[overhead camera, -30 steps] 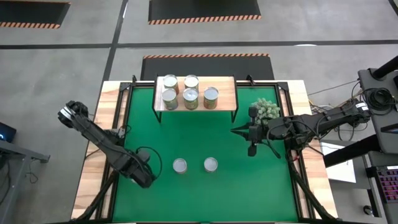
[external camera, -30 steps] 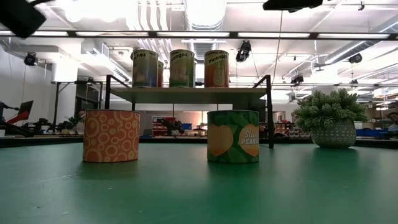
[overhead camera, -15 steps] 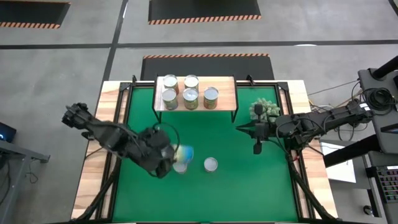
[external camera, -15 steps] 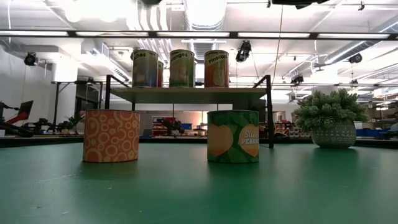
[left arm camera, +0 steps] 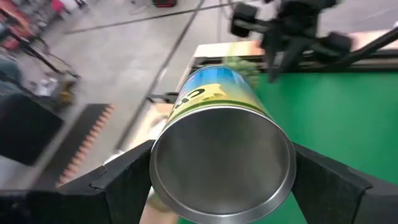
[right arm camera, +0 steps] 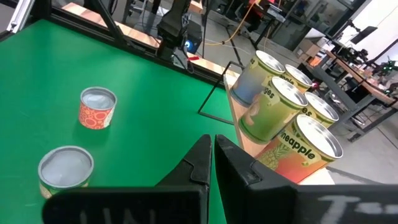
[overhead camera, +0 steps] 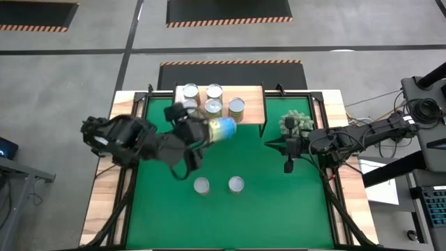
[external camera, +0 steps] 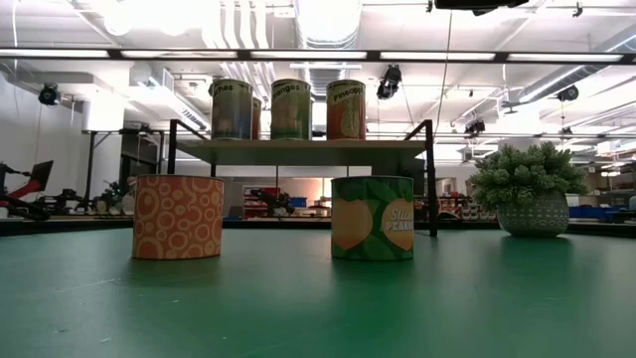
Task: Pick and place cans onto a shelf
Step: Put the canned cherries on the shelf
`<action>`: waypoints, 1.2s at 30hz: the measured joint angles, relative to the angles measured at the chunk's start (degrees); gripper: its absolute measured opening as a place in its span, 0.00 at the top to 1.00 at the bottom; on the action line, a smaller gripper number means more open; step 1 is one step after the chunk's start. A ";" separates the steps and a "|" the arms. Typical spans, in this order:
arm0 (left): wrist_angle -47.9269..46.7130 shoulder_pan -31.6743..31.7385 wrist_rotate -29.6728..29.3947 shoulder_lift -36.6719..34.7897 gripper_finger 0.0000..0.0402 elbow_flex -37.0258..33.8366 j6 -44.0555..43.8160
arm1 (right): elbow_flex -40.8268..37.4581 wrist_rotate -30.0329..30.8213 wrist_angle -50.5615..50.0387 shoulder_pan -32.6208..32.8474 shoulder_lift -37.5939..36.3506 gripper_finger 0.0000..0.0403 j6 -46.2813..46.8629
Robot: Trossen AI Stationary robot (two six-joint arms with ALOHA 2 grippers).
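My left gripper [overhead camera: 204, 131] is shut on a can with a blue and yellow-green label [overhead camera: 223, 128], held above the green mat just in front of the shelf [overhead camera: 252, 104]. In the left wrist view the can's shiny end [left arm camera: 221, 165] faces the camera. Several cans [overhead camera: 214, 106] stand upright on the light-wood shelf. Two more cans stand on the mat, an orange one [overhead camera: 201, 185] and a green one [overhead camera: 236, 184]. My right gripper [overhead camera: 287, 153] is shut and empty, over the mat's right side near the plant. My left gripper pinches the can between its two fingers [left arm camera: 124, 180], one on each side of its round wall [left arm camera: 183, 106], at the shiny end. The fingers come from the table's left and lie along the can. The can lies on its side, lifted clear of the mat.
A spiky pale-green plant in a pot [overhead camera: 298, 123] stands on the mat right of the shelf, close to my right gripper. The shelf's black legs [external camera: 431, 179] stand at the mat's far edge. Bare mat [overhead camera: 209, 223] lies near the front edge.
My left gripper has swung from the mat's near-left corner toward the far edge and the right, up to the shelf's front, carrying the blue can on its side. The two cans on the mat and those on the shelf have stayed put.
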 joint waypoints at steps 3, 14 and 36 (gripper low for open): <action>0.59 4.21 0.01 2.28 0.23 2.69 6.30 | 0.00 0.00 -0.24 0.00 -0.02 0.98 0.03; 16.51 22.62 6.58 7.05 0.23 1.16 21.75 | -0.02 0.01 -1.07 0.02 -0.48 0.98 0.48; 17.71 39.78 16.32 20.68 0.23 1.09 21.09 | -0.11 0.01 -5.43 0.02 -1.20 0.98 5.71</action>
